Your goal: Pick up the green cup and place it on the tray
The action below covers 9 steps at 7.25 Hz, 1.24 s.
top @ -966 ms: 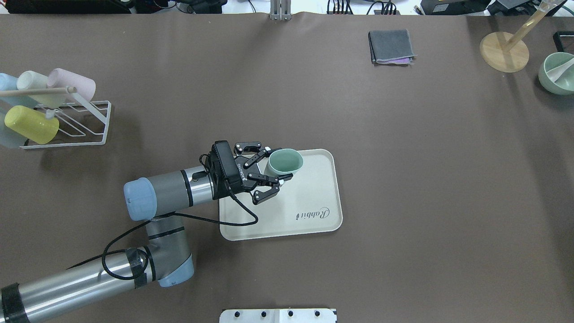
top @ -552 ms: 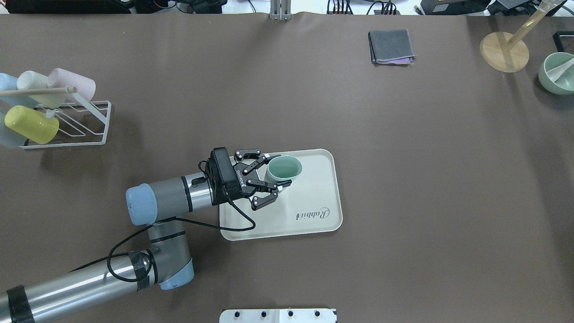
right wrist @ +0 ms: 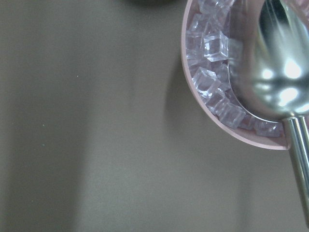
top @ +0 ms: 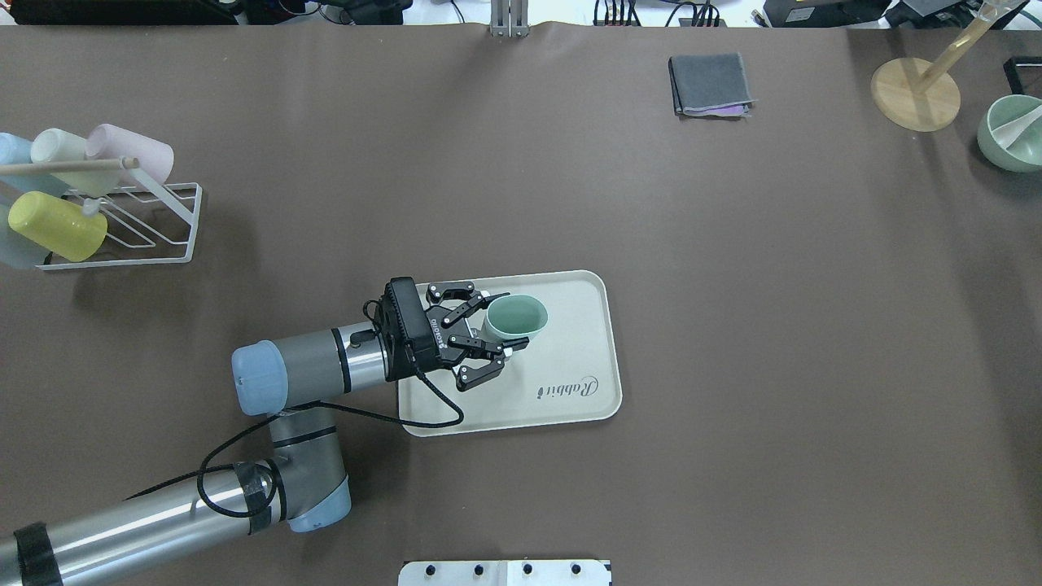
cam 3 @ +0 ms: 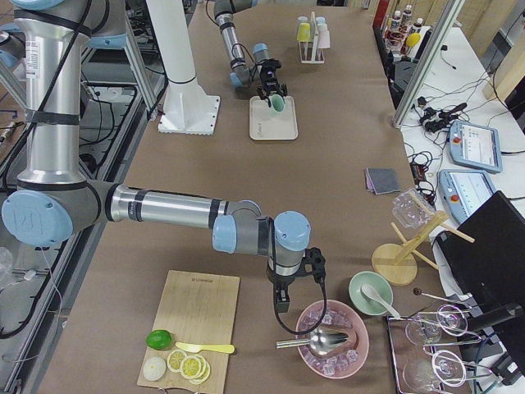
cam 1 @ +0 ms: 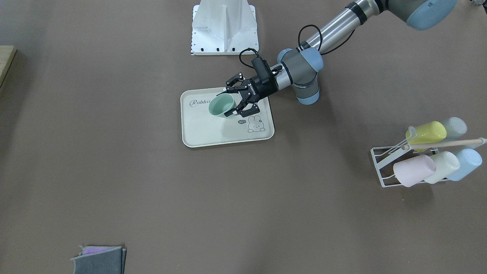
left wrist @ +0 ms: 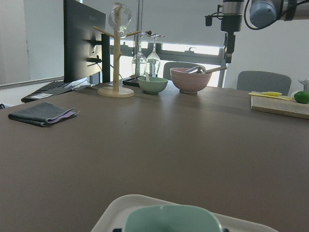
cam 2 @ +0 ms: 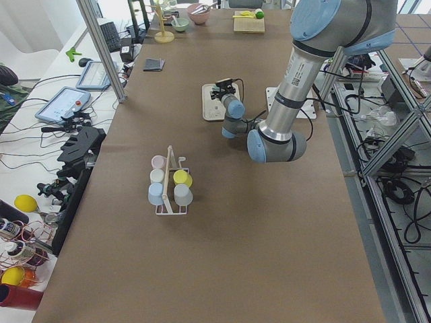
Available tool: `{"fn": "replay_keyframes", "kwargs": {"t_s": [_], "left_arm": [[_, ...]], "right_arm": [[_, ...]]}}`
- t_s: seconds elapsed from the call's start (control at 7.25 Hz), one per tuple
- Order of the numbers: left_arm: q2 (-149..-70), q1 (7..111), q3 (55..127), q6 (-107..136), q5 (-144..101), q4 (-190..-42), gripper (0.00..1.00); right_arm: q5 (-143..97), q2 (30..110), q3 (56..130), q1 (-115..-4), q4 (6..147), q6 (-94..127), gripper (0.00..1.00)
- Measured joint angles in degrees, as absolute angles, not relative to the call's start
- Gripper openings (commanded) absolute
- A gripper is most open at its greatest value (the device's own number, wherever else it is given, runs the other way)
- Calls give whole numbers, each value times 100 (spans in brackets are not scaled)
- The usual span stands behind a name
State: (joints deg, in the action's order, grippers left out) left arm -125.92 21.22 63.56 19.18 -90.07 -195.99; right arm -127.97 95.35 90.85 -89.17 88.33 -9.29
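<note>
The green cup (top: 521,312) is held tilted over the back middle part of the cream tray (top: 570,358), which carries the "Rabbit" script. My left gripper (top: 511,322) reaches in from the left, shut on the cup with one finger on each side. From the front, the cup (cam 1: 220,105) sits between the fingers above the tray (cam 1: 213,133). The left wrist view shows the cup's rim (left wrist: 171,216) and the tray's edge (left wrist: 112,216). My right gripper (cam 3: 280,308) hangs far off beside a pink bowl of ice (cam 3: 332,341); I cannot tell whether it is open or shut.
A white wire rack (top: 122,220) with yellow, pink and pale cups stands at the left edge. A folded grey cloth (top: 710,84) lies at the back. A wooden stand (top: 915,94) and a green bowl (top: 1012,134) are at the back right.
My left gripper and the green cup have shifted a little toward the robot over the tray and seem slightly lower. The grip is unchanged.
</note>
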Motion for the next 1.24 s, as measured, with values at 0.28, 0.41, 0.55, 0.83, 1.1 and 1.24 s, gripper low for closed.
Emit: {"fn": "replay_keyframes", "kwargs": {"t_s": [0.28, 0.41, 0.55, 0.83, 1.1, 1.24], "left_arm": [[-12588, 2119, 6352, 1912, -9016, -19517, 46], [-12586, 2119, 6349, 1902, -9017, -19484, 50], [-12586, 2118, 6347, 1895, -9016, -19458, 98], [-12583, 2119, 6346, 1882, -9008, -19405, 99], [-12543, 2133, 6360, 1874, -9009, -19384, 99], [-12515, 2144, 6383, 1873, -9014, -19381, 99]], "right_arm": [[-12797, 9540, 9070, -8914, 8833, -926, 100], [-12797, 9536, 9055, -8913, 8833, -922, 100], [-12797, 9531, 9049, -8912, 8833, -920, 100], [-12799, 9528, 9044, -8912, 8833, -922, 100], [-12801, 9530, 9044, -8912, 8833, -923, 100], [-12805, 9530, 9044, -8912, 8833, -921, 100]]}}
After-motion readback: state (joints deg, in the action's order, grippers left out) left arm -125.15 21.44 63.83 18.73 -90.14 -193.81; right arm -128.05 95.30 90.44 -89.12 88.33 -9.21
